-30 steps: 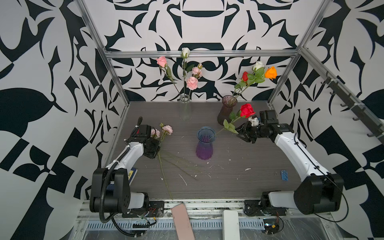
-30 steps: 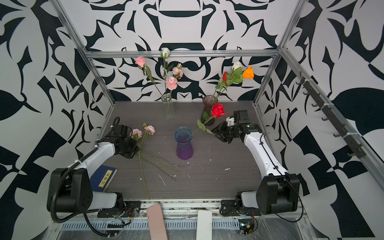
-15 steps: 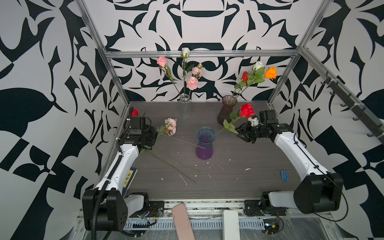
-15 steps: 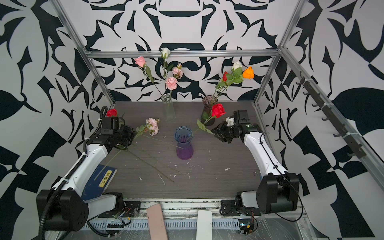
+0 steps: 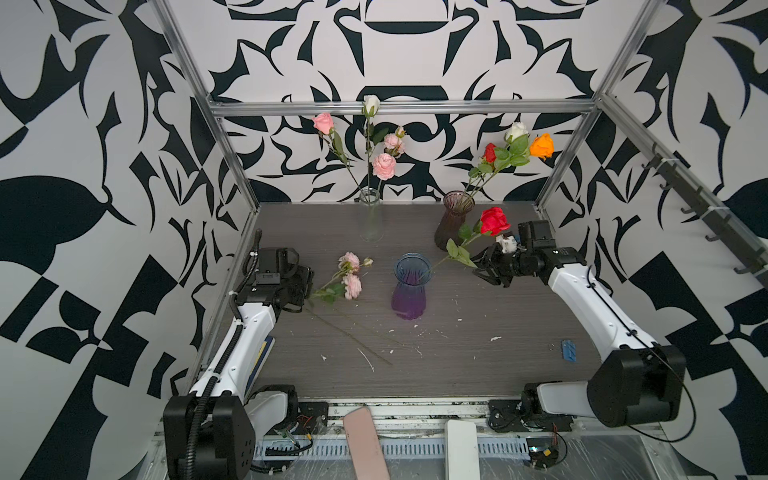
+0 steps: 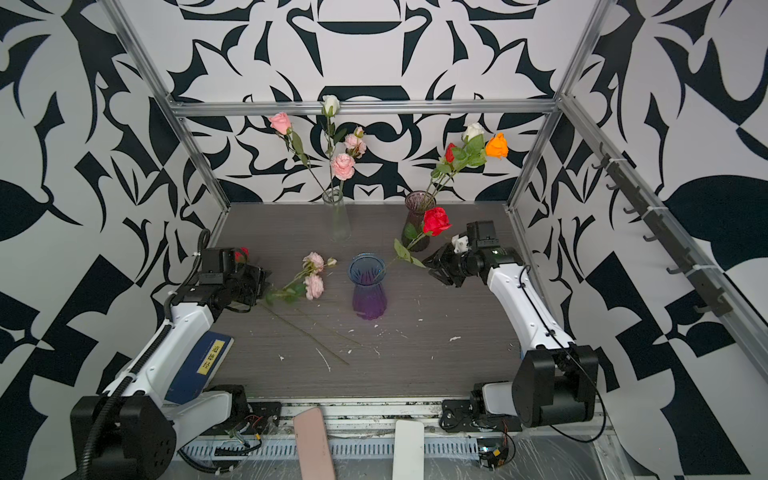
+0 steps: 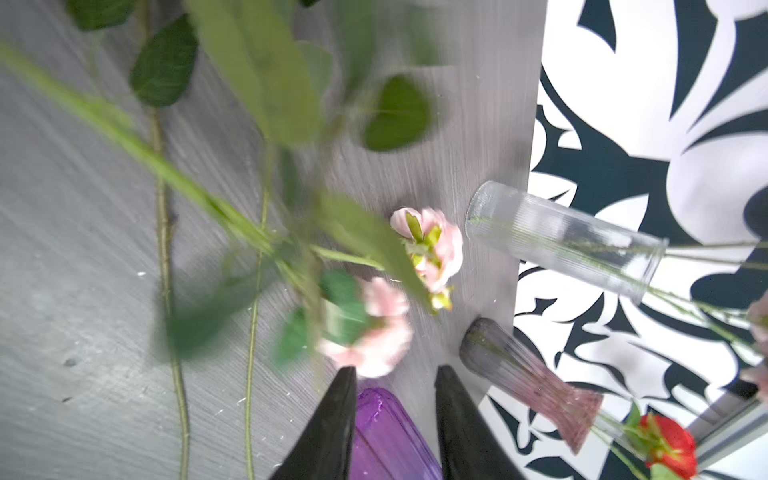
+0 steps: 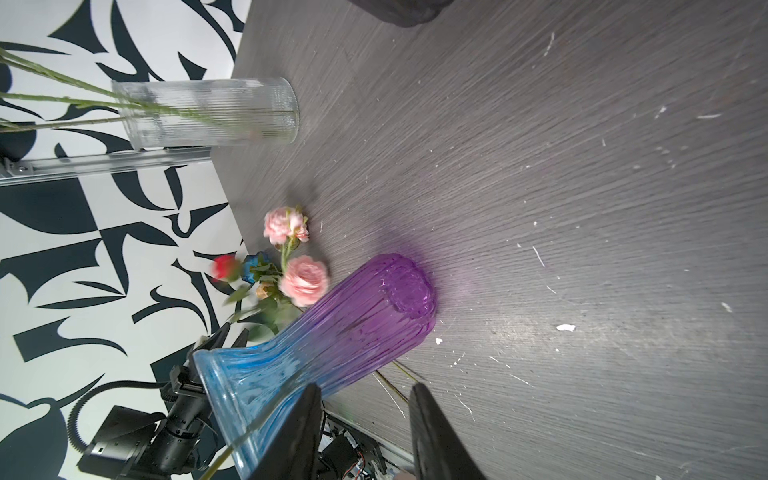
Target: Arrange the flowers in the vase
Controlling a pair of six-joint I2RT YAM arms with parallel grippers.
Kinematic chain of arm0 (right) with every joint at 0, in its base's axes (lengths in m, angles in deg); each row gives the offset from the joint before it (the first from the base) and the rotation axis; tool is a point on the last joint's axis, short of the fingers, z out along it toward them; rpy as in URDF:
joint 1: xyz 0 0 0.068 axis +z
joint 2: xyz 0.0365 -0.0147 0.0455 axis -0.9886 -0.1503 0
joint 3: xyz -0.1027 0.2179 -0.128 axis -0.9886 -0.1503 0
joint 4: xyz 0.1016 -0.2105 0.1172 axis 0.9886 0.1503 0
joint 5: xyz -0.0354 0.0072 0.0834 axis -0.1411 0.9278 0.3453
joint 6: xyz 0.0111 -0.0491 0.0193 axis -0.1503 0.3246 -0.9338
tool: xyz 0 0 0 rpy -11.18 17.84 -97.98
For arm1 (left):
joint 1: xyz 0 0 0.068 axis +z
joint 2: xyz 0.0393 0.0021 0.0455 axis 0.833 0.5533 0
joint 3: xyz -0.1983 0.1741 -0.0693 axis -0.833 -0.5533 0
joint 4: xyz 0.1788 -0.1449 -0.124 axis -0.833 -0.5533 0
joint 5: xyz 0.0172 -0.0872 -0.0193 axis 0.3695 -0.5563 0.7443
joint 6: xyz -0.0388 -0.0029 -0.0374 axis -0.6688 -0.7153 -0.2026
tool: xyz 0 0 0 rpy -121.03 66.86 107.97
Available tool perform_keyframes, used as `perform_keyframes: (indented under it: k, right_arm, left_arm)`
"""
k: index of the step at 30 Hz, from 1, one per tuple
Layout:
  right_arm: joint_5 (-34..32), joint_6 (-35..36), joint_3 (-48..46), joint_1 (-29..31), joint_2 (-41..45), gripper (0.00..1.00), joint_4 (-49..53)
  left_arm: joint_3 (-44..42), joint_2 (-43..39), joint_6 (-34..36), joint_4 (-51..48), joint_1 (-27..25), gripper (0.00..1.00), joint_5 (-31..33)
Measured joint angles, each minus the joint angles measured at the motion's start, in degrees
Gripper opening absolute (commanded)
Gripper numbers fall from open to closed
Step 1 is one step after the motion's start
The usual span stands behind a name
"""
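The blue-to-purple vase point(image 5: 409, 291) point(image 6: 368, 291) stands mid-table. A red rose point(image 5: 494, 221) leans out of it to the right, its stem down in the mouth. My right gripper point(image 5: 484, 266) point(image 8: 365, 386) is open beside that stem's leaf, with nothing between its fingers. A spray of pink flowers point(image 5: 351, 274) point(image 7: 374, 332) lies left of the vase, its stem running toward my left gripper. My left gripper point(image 5: 308, 286) point(image 7: 397, 369) is at the spray's leafy end, open and holding nothing. Red and blue blooms point(image 8: 232, 268) show by the left wall.
At the back stand a clear glass vase point(image 5: 371, 216) with pink and white roses and a mauve vase point(image 5: 453, 220) with red, white and orange roses. A blue book point(image 6: 203, 365) lies under the left arm. A small blue item point(image 5: 569, 350) lies front right.
My left gripper lifted the pink spray off the table, then its jaws opened. The blooms have sunk back toward the table. The right arm and the red rose have not moved.
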Motion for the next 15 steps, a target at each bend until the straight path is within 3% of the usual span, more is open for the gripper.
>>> perform_keyframes:
  k: [15]
  right_arm:
    - [0.09, -0.13, -0.37, 0.00, -0.09, 0.39, -0.20]
  left_arm:
    - [-5.51, -0.63, 1.66, -0.76, 0.33, 0.38, -2.91]
